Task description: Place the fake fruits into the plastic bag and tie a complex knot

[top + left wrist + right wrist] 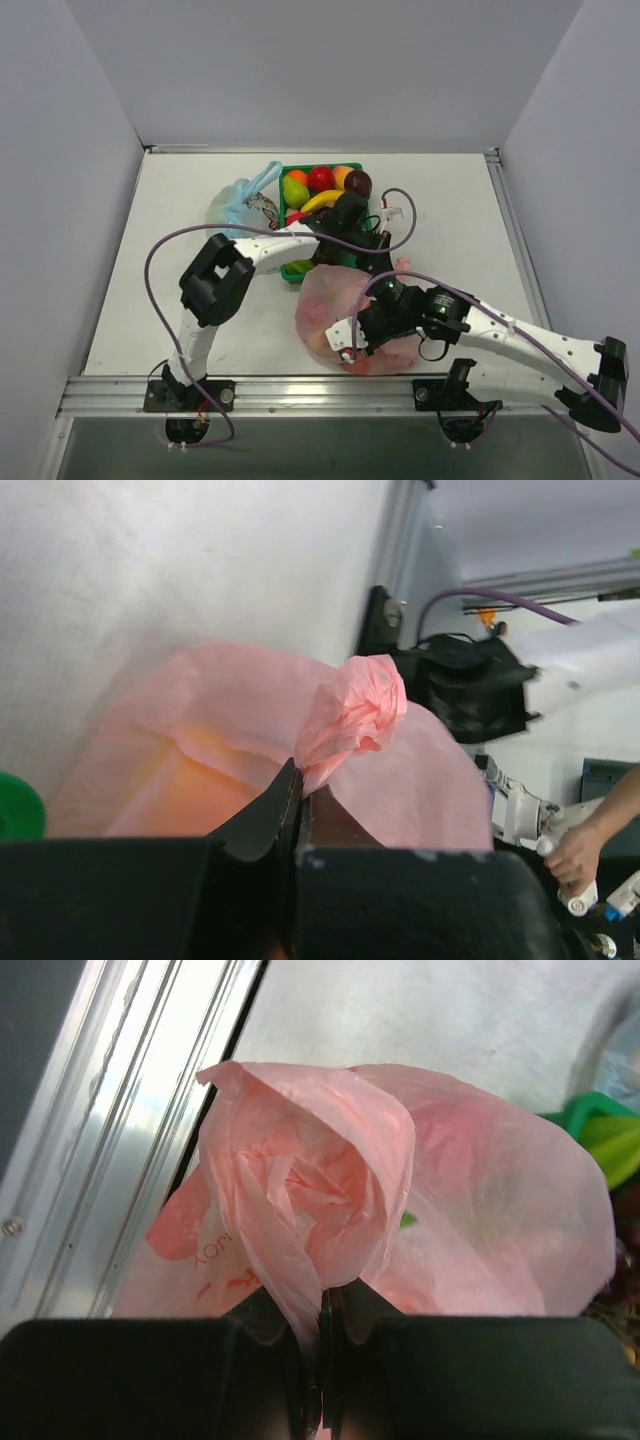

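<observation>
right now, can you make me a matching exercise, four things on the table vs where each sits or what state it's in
1 pink bag
2 green tray
3 blue bag
4 left tool

a beside the tray, on its left
b clamped shut on pink plastic
c holding loose fruits
d by the table's near edge

Pairs: 1-d, 2-c, 3-a, 4-b

Fruits [190,780] indistinct (inside plastic bag [420,780])

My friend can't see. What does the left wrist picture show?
The left end effector pinches a twisted bunch of a pink bag, jaws shut. The bag lies on a white table.
</observation>
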Robot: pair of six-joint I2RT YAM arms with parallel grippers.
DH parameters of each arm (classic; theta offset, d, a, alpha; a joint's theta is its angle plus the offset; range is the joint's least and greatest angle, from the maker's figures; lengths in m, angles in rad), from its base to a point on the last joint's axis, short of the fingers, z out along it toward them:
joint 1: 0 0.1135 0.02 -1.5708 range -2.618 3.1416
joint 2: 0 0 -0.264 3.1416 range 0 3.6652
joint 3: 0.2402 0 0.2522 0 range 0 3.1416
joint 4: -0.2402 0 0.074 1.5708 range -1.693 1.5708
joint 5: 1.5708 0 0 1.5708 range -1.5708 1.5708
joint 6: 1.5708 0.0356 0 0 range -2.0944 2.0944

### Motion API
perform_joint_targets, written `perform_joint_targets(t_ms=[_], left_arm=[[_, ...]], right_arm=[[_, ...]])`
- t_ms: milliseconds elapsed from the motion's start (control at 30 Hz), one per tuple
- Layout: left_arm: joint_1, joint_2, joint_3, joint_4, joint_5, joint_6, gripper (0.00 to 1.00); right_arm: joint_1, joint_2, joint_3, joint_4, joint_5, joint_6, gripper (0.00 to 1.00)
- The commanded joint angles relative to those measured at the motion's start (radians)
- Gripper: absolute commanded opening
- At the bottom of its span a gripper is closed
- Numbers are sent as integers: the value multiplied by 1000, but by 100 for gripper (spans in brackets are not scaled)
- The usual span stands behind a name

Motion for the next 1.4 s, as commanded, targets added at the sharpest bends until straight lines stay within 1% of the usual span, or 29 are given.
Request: perform_joint_targets(t_ms=[0, 33, 100, 133, 200, 233, 267, 333, 500, 567, 700, 733, 767, 800, 867, 900, 933, 1000, 1067, 1133, 1167, 1200, 1267, 1300, 1367], left_arm=[[32, -175, -81, 156, 65, -28, 1], [40, -193, -101, 213, 62, -32, 1], [66, -250, -167, 252, 63, -41, 1], [75, -270, -196, 303, 65, -44, 1], [96, -342, -256, 355, 65, -46, 1], [113, -369, -329, 408, 65, -41, 1], [119, -420, -355, 413, 71, -25, 0], [133, -466, -424, 410, 77, 47, 0], [149, -623, -567, 409, 57, 190, 0], [150, -693, -642, 424, 43, 253, 0], [150, -801, -733, 426, 51, 397, 0], [146, -819, -744, 429, 58, 422, 0], [143, -848, -753, 426, 90, 449, 0], [135, -857, -756, 421, 100, 495, 0], [118, -862, -745, 389, 106, 535, 0], [109, -855, -710, 366, 115, 593, 0], [85, -844, -692, 319, 126, 616, 0], [54, -815, -657, 285, 97, 655, 0], [29, -770, -601, 256, 75, 644, 0], [29, -738, -560, 255, 86, 594, 2], [29, -715, -549, 255, 86, 586, 2], [28, -706, -544, 257, 82, 572, 3], [20, -683, -521, 257, 71, 574, 3], [17, -675, -511, 249, 66, 583, 4], [12, -651, -488, 219, 62, 594, 3]], right_arm=[[-21, -82, 27, -39, 10, 199, 0], [-41, -91, 16, -38, -2, 222, 0], [-82, -111, 12, -39, -14, 265, 0], [-126, -116, 12, -38, -21, 312, 0], [-165, -134, 12, -35, -51, 355, 0], [-182, -142, 9, -30, -57, 394, 0], [-209, -151, 6, -25, -65, 412, 0], [-236, -168, -1, -12, -83, 447, 0], [-374, -168, -11, 34, -172, 604, 0], [-420, -154, -4, 47, -226, 638, 0], [-550, -81, 45, 54, -309, 728, 0], [-561, -65, 56, 53, -333, 742, 0], [-570, -48, 67, 51, -346, 750, 0], [-575, -16, 78, 45, -356, 756, 0], [-576, 9, 108, 33, -379, 761, 0], [-573, 30, 119, 34, -383, 765, 0], [-572, 42, 134, 31, -389, 768, 0], [-570, 70, 154, 27, -409, 759, 0], [-562, 78, 173, 13, -418, 739, 0], [-559, 73, 179, -1, -426, 721, 6], [-552, 62, 179, -7, -421, 699, 8], [-541, 58, 179, -13, -395, 684, 14], [-521, 49, 182, -41, -372, 653, 20], [-509, 49, 183, -45, -364, 643, 28], [-503, 47, 182, -53, -363, 639, 37]])
